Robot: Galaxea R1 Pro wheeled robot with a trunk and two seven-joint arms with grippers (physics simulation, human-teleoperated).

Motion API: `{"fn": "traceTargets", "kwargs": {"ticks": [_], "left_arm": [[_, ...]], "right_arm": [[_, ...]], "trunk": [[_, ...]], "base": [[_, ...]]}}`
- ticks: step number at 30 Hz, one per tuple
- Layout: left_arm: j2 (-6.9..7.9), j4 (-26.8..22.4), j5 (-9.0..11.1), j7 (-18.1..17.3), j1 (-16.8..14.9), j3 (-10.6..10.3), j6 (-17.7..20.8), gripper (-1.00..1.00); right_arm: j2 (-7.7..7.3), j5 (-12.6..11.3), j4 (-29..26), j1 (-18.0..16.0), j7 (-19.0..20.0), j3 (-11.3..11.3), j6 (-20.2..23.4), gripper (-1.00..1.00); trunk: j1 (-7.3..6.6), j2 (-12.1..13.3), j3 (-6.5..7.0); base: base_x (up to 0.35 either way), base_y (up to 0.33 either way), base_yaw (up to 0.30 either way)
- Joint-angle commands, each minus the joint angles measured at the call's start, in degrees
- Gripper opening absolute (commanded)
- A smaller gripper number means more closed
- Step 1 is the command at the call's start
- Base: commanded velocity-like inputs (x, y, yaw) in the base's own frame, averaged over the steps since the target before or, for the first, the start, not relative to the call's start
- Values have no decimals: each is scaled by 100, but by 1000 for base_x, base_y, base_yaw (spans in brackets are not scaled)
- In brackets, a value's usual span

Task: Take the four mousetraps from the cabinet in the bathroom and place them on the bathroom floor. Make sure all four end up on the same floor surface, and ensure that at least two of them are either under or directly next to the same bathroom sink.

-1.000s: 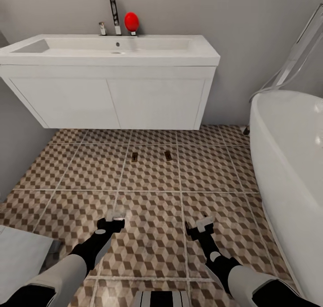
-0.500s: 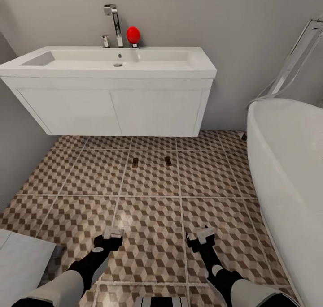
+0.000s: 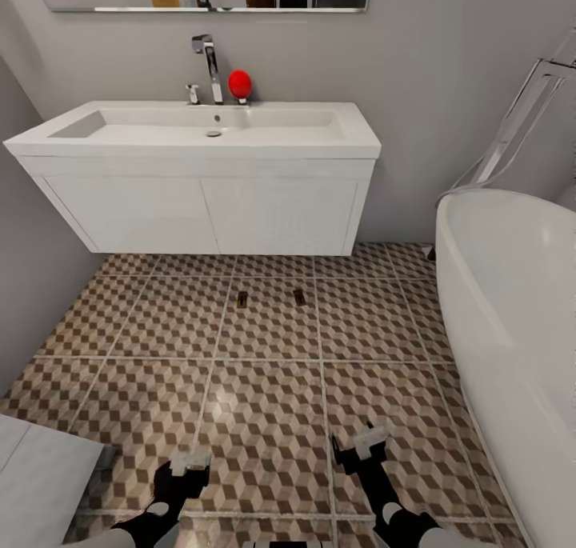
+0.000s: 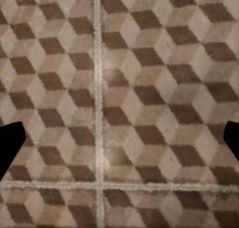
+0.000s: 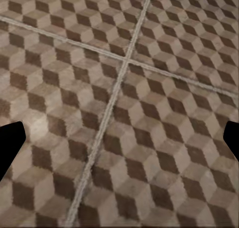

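Two small mousetraps lie on the cube-patterned bathroom floor, just in front of the white sink vanity. My left gripper and right gripper hang low over the tiles at the near edge of the head view, well short of the traps. Both wrist views show bare tile between widely spread dark fingertips, so both grippers are open and empty. The cabinet is in view.
A white bathtub fills the right side. A grey wall closes the left, with a pale flat surface at the lower left. A faucet and a red object stand on the sink top.
The head view has pulled back and tilted up, bringing the mirror into sight. Both arms have sunk toward the picture's lower edge. The traps lie where they were.
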Motion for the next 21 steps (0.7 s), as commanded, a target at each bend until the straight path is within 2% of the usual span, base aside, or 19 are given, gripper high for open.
{"fn": "traceTargets", "kwargs": {"ticks": [1, 4, 7, 12, 21], "left_arm": [[8, 149, 19, 32, 3, -49, -216, 100], [50, 289, 26, 34, 64, -49, -491, 100], [89, 369, 30, 34, 345, -49, -806, 100], [121, 383, 30, 34, 631, -49, -1334, 100], [235, 390, 39, 35, 1031, -49, -1786, 100]], "right_arm": [[2, 4, 7, 32, -59, 36, -10, 100], [2, -56, 7, 99, -59, 36, -79, 100], [8, -145, 7, 267, -59, 36, -294, 100], [17, -165, 7, 429, -59, 36, -433, 100], [14, -179, 7, 649, -59, 36, -510, 100]], "trunk": [[-23, 40, 25], [-89, 161, 106], [-155, 281, 188], [-265, 481, 324], [-462, 842, 569]], "base": [[0, 0, 0], [0, 0, 0], [0, 0, 0], [0, 0, 0], [0, 0, 0]]}}
